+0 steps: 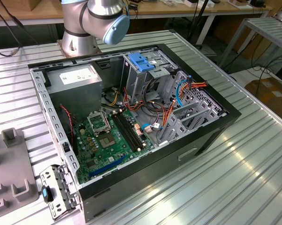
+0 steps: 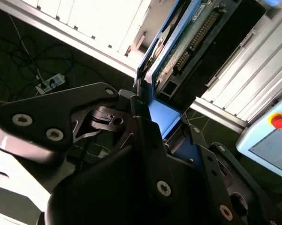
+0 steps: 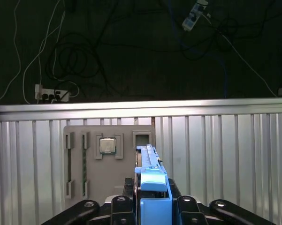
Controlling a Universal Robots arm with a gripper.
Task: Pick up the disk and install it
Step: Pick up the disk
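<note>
First wrist view: gripper (image 3: 152,202) clamps disk (image 3: 149,161) edge-on, long axis extending outward.

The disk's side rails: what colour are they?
Bright blue; the disk shows best in the first wrist view.

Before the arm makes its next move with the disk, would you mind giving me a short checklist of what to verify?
1. Grip on the disk: ok, gripper shut on it in both wrist views.
2. Disk off the grey tray: ok, it appears lifted clear.
3. Computer case open: ok, side panel off.
4. Free bay in the drive cage: cannot tell.
5. Cables off the path: not ok, orange ones loop beside the cage.
</note>
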